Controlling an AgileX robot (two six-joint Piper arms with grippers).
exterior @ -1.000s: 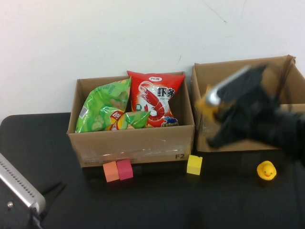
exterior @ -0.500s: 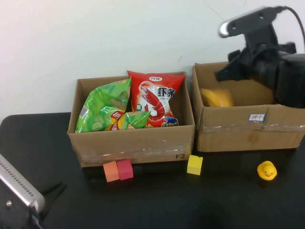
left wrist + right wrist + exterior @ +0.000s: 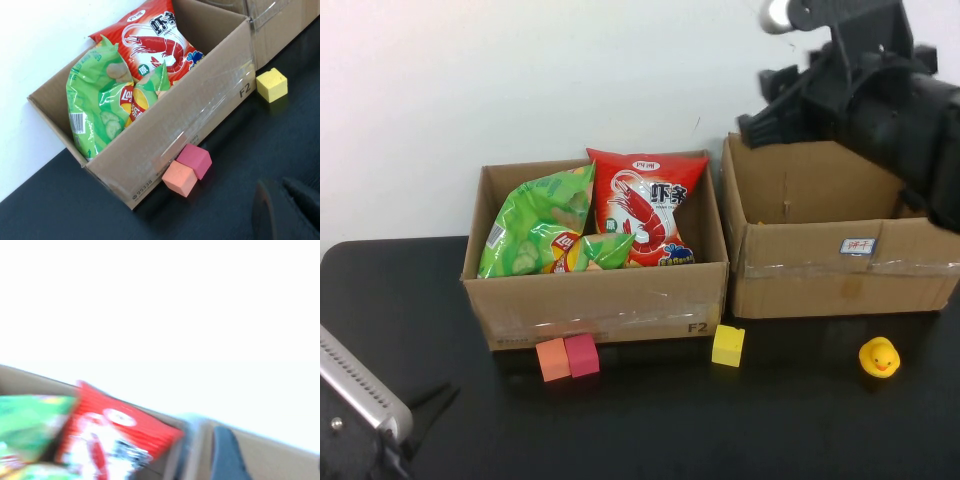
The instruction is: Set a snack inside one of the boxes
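Note:
The left cardboard box holds a green chips bag and a red shrimp snack bag; the left wrist view shows them too, the green bag and the red bag. The right box shows only bare walls; its floor is hidden. My right gripper hangs high over the right box's back left corner, open and empty. My left gripper hangs above the table's front left, closed and empty.
An orange cube and a pink cube lie against the left box's front. A yellow cube lies between the boxes' fronts. A yellow rubber duck stands before the right box. A white wall is behind.
My right arm has risen from the right box. A yellow packet showed at the gripper, then inside the right box, and is now out of sight. The left arm has not moved.

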